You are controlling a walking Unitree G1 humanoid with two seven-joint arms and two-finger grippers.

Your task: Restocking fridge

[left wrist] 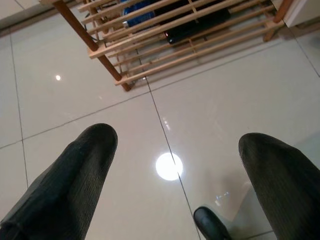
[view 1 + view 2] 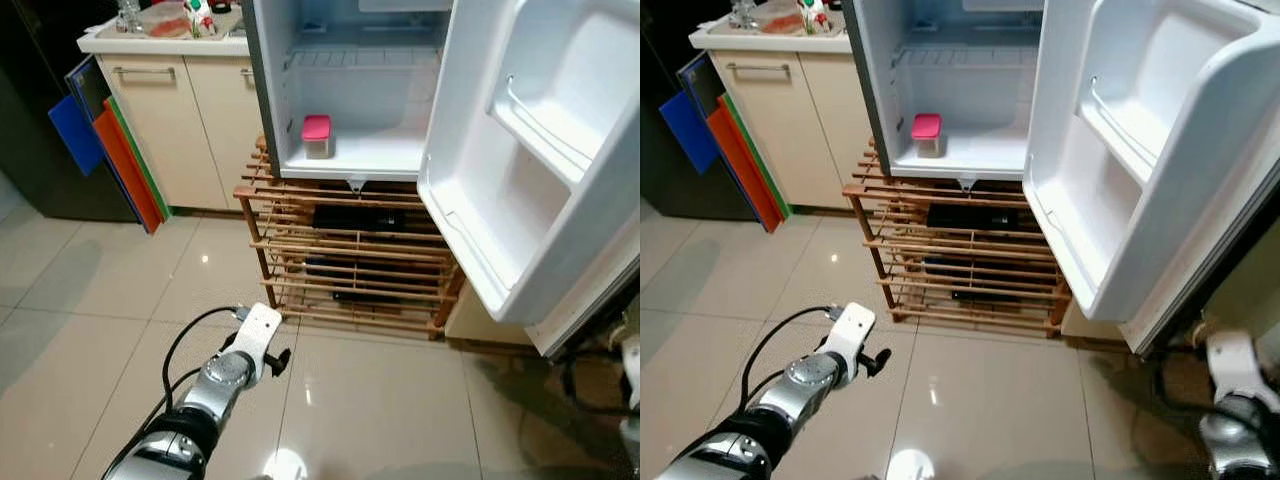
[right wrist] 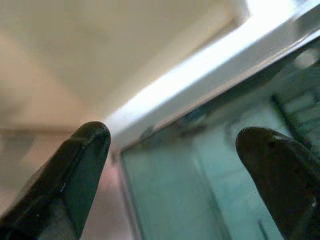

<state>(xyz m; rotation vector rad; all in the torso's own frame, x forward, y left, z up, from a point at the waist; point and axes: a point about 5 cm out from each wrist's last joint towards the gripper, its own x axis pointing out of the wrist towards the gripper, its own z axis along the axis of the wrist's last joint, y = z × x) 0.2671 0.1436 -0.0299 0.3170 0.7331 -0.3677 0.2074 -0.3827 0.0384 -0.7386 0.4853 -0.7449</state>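
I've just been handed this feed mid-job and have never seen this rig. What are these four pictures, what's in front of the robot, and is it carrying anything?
The two wide pictures come from a stereo camera on the robot's head, looking forward and down. They show a small fridge with its door swung open, standing on a wooden slatted rack. Inside sits one container with a pink lid; the door shelves look bare. A cream cabinet stands to the left, with coloured boards leaning against it.

The other two pictures look along each gripper's two black fingers. The left gripper hangs open over the tiled floor, holding nothing. The right gripper is open too and empty, close to a pale edge and a greenish surface that are too blurred to identify.
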